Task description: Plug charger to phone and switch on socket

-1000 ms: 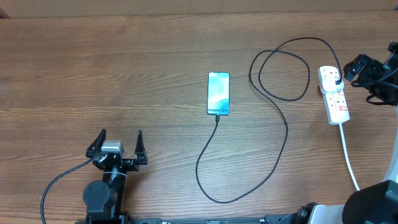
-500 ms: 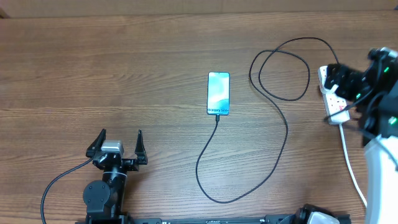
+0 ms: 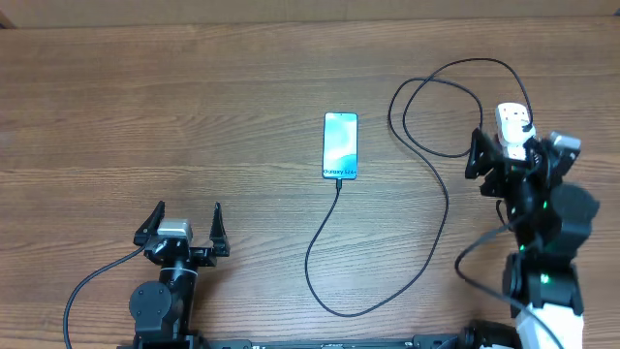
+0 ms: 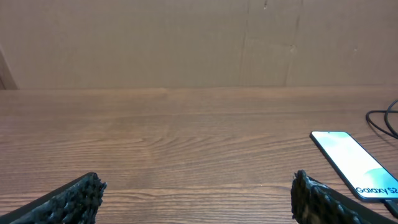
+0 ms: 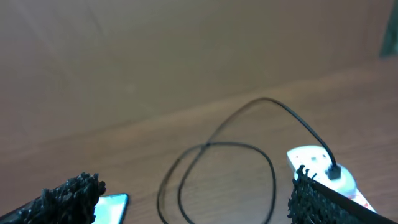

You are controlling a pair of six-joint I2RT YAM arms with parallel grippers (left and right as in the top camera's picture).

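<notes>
Right gripper (image 3: 518,152) hangs spread over the socket (image 3: 507,114).

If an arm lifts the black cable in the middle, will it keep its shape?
Probably not: the cable lies in loose loops, so it looks floppy. It seems thin and light, so a push likely slides it. Its ends look plugged into the phone and the socket, so a hard pull might drag the phone.
</notes>
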